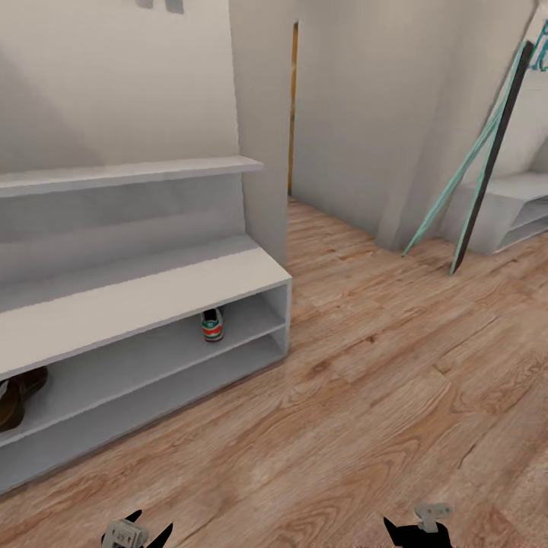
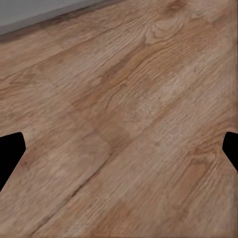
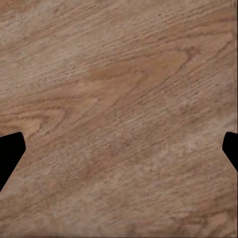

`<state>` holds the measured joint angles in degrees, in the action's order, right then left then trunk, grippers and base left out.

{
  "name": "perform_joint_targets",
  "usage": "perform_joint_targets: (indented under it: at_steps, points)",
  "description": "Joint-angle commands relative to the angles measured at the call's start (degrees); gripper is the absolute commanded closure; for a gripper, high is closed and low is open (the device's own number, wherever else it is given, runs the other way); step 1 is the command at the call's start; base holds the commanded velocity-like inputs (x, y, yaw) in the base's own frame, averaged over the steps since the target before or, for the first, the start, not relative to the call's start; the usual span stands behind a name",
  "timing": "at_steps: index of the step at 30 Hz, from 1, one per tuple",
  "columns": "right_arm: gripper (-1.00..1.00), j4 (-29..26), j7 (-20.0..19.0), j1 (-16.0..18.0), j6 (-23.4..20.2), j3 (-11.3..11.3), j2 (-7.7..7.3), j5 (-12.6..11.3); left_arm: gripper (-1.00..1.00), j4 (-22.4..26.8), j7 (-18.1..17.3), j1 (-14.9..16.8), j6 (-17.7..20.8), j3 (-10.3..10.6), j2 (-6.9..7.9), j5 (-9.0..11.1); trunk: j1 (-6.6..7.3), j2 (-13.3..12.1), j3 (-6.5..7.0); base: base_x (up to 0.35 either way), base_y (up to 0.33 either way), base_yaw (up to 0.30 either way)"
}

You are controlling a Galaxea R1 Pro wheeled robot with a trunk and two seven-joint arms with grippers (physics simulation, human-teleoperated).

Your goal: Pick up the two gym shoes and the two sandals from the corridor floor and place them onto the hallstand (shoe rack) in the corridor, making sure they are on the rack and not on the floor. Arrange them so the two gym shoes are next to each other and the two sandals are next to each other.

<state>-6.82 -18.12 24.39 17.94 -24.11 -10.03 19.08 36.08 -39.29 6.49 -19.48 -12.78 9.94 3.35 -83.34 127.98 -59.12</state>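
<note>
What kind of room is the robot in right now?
Most likely a home corridor or entryway. A pale grey shoe rack stands against the wall with a gym shoe and a brown sandal on its shelf, above wood-plank floor, with a narrow doorway beyond.

- The hallstand (image 1: pixel 144 304) stands ahead and left of the left gripper (image 1: pixel 137 533).
- On its upper tier lie one gym shoe (image 1: pixel 212 325) and a brown sandal (image 1: pixel 19 396).
- The corridor floor (image 1: pixel 365 396) stretches beneath both grippers.
</note>
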Motion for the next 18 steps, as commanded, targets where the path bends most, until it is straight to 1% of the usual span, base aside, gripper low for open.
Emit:
perform_joint_targets:
  at_steps: [1,18]
  points:
    - [-1.00,0.1,-0.2,0.0,0.2,-0.5,0.00,0.4,-1.00,0.0,-0.4,0.0,0.1,-0.1,-0.01,0.3,0.01,0.0,-0.05,0.000,0.000,-0.300]
    - [-1.00,0.1,-0.2,-0.1,0.2,-0.5,0.01,0.4,-1.00,0.0,-0.4,0.0,0.1,-0.3,0.05,0.2,0.01,0.0,-0.05,0.000,0.000,-0.300]
